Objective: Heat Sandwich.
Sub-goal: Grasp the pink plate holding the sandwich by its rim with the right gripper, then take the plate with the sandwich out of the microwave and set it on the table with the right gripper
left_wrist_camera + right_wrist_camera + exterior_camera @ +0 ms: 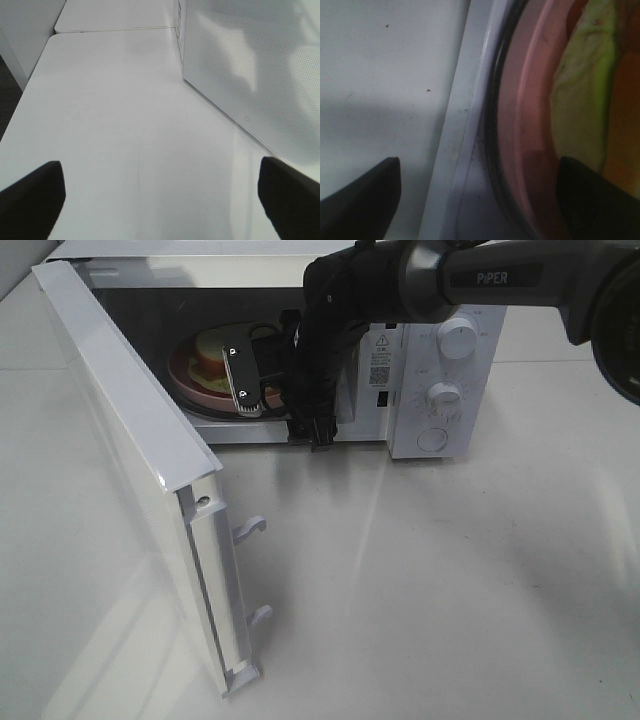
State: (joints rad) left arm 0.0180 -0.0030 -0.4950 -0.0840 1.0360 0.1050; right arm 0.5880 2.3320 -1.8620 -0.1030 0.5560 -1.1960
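light bright, even; table (pixel 450 590) glare streaks; right wrist view dim, blurred

This looks like a robotics lab bench staged as a kitchen corner. A boxy white microwave oven (pixel 440 370) with its door swung open sits on a plain glossy white tabletop (pixel 450 590). A black robot arm marked "PiPER" (pixel 500 280) reaches over it, and a second white table (pixel 115 17) abuts.
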